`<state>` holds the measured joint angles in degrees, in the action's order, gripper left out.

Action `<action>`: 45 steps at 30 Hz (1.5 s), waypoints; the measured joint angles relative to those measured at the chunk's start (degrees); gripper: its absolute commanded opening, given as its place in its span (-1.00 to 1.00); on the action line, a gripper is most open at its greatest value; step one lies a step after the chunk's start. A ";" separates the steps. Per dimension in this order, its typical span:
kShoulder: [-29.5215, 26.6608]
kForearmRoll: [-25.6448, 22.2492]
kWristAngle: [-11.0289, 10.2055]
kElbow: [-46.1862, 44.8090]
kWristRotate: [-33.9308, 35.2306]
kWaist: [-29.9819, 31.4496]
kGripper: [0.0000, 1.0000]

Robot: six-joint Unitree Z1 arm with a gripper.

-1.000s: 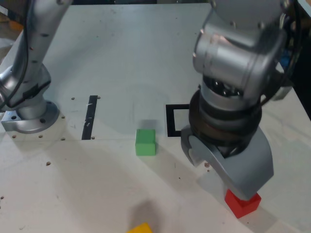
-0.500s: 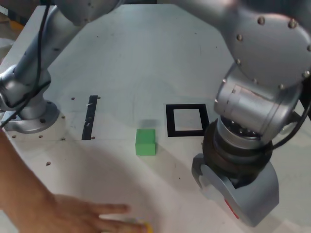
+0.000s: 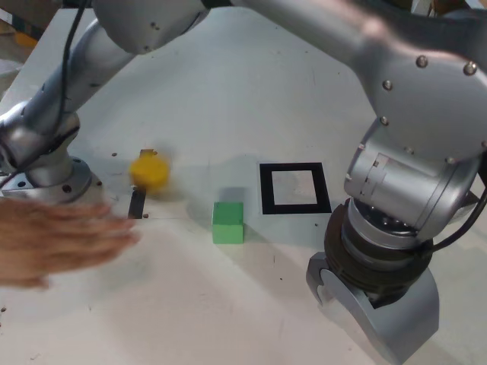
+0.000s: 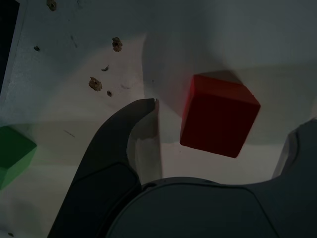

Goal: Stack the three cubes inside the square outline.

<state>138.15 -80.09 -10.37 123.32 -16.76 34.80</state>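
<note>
My pincer [image 4: 235,110] gapes and the red cube [image 4: 218,116] shows askew between its fingers, so closing could snag a corner, while the yellow cube [image 3: 149,172], blurred at the square outline's [image 3: 266,190] nine o'clock, might knock the green cube [image 3: 227,223] at eight.

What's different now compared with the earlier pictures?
The yellow cube went from the exterior view's bottom edge up to the black strip, blurred; a hand, absent at first, is nearby. The gripper shifted toward that view's lower right, gripping nothing. The green cube and square outline stayed put.
</note>
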 measured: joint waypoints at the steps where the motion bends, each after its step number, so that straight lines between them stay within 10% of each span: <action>1: 0.18 -0.02 -0.01 0.00 -0.06 -0.09 0.73; 8: 0.71 -0.31 -0.01 -0.07 -0.28 -0.48 0.62; 25: 1.49 -0.39 1.52 0.57 -0.34 -1.20 -0.37; 37: 0.77 -3.79 1.52 1.03 0.72 -1.51 -0.41; 45: -9.54 -8.12 -1.04 -3.83 6.52 -8.01 -0.41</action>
<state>128.61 -88.21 -11.40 119.50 -10.24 26.79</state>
